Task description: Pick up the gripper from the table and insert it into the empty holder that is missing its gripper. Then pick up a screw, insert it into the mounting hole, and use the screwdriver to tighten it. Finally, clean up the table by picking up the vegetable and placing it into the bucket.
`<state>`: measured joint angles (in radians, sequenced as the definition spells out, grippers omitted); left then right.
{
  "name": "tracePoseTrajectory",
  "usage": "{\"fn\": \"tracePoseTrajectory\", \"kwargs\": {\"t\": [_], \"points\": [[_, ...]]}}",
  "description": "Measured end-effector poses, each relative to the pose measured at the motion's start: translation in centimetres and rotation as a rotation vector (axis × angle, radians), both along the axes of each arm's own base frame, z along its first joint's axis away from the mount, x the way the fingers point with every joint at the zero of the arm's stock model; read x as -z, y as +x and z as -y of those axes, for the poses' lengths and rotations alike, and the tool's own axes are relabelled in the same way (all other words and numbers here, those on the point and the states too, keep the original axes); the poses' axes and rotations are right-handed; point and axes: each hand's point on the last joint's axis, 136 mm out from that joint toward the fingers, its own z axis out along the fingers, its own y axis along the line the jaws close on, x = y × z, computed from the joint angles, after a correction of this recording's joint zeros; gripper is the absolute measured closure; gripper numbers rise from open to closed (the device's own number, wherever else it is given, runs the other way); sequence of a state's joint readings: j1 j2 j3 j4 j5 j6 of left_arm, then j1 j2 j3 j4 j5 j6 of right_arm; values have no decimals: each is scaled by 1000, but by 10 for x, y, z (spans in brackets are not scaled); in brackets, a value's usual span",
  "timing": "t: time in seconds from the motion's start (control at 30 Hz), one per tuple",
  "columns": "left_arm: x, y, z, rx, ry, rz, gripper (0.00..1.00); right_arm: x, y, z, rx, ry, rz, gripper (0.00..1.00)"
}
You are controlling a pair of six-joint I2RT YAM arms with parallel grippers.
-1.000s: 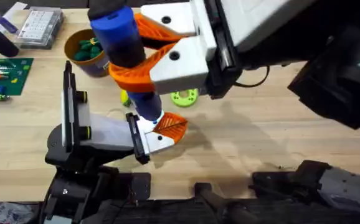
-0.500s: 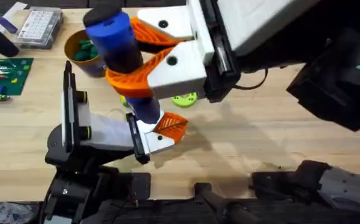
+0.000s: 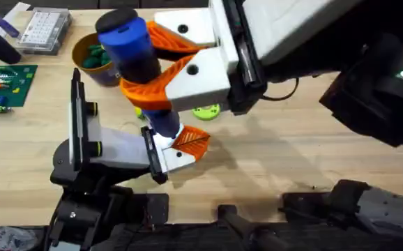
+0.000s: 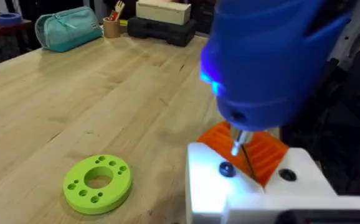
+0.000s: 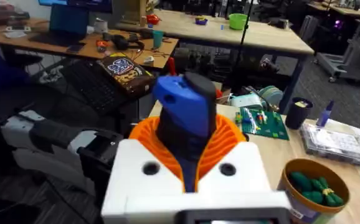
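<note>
My right gripper (image 3: 149, 70) has its fingers closed tight on the blue screwdriver (image 3: 135, 59), standing almost straight up with its tip (image 4: 237, 144) right over the screw (image 4: 226, 168) on my left gripper's white fingers (image 3: 170, 155) near the table's middle.

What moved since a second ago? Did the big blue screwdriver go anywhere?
The right gripper, shut on the screwdriver, barely moved, and the screwdriver's tilt stayed about the same. Its tip is still at my left gripper's fingers. The green ring disc and bucket stayed put.
</note>
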<state>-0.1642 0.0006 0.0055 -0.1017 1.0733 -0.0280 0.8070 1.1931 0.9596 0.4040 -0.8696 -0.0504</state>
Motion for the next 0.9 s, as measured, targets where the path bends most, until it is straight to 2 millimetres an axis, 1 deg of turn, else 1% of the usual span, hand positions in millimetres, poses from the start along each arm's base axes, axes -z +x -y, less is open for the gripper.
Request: {"fn": "tracePoseTrajectory", "kwargs": {"t": [0.6, 0.9], "points": [[0, 0, 0, 0, -1, -2, 982, 15, 7, -6, 4, -36, -26, 947], [0, 0, 0, 0, -1, -2, 982, 17, 9, -5, 8, -42, -32, 946]]}}
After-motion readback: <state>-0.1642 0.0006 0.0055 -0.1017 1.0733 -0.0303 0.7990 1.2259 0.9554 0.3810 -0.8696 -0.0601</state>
